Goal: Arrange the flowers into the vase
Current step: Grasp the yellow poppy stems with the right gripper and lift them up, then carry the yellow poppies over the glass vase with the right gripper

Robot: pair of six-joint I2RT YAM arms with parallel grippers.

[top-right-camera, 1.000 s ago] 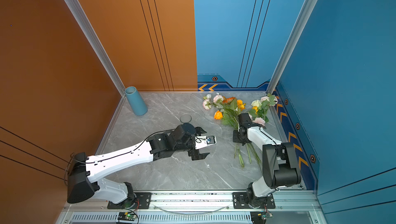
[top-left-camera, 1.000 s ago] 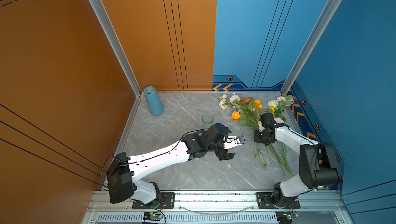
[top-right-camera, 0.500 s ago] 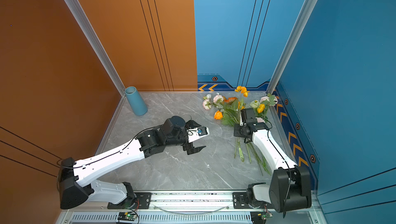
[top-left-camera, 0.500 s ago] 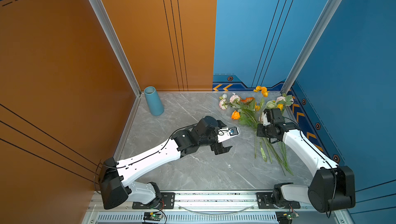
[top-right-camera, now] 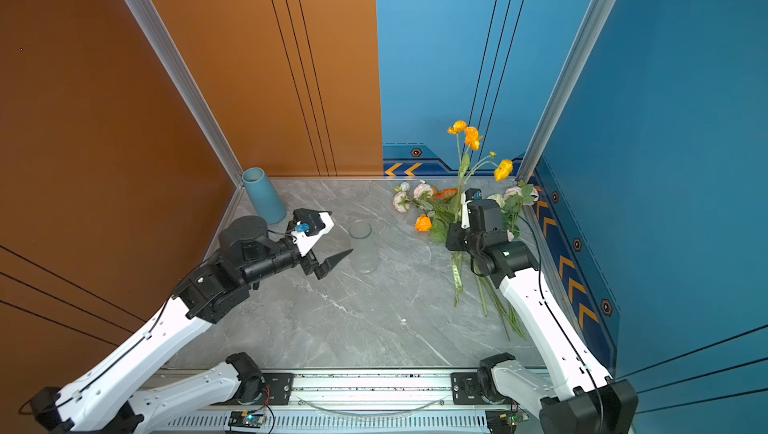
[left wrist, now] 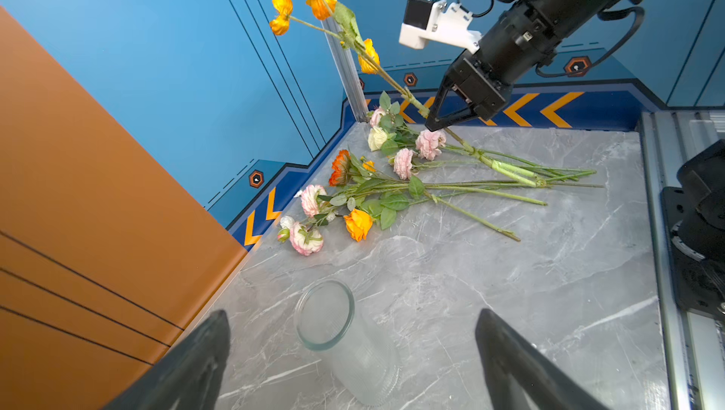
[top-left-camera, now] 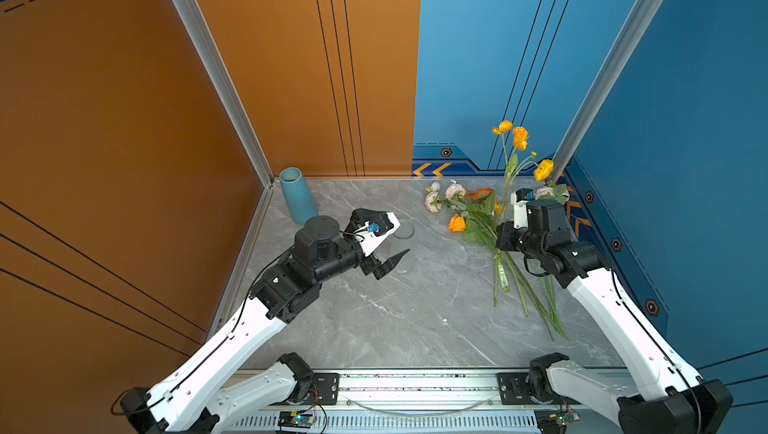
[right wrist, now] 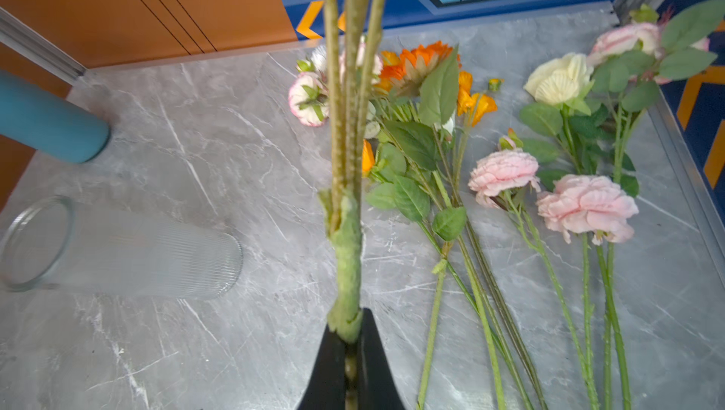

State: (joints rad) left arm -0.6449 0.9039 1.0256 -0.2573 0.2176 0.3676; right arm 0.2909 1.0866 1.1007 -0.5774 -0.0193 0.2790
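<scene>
The right wrist view gives us what the top views hide: the right gripper (right wrist: 350, 333) pinched tight on the thick green stem of the yellow-orange poppy spray (right wrist: 347, 255). A top view shows the clear ribbed glass vase (top-right-camera: 365, 251) whole and upright, just beside the empty left gripper (left wrist: 353, 313), whose fingers are spread wide. The other flowers (top-left-camera: 469, 212) lie crowded near the right wall (top-left-camera: 685, 162) (blue vase (top-left-camera: 297, 195) in the back-left corner). The front-middle marble (top-left-camera: 415, 320) is bare. Since half a second ago the blooms have climbed the blue wall (top-left-camera: 465, 58) and the left arm has drawn back.
</scene>
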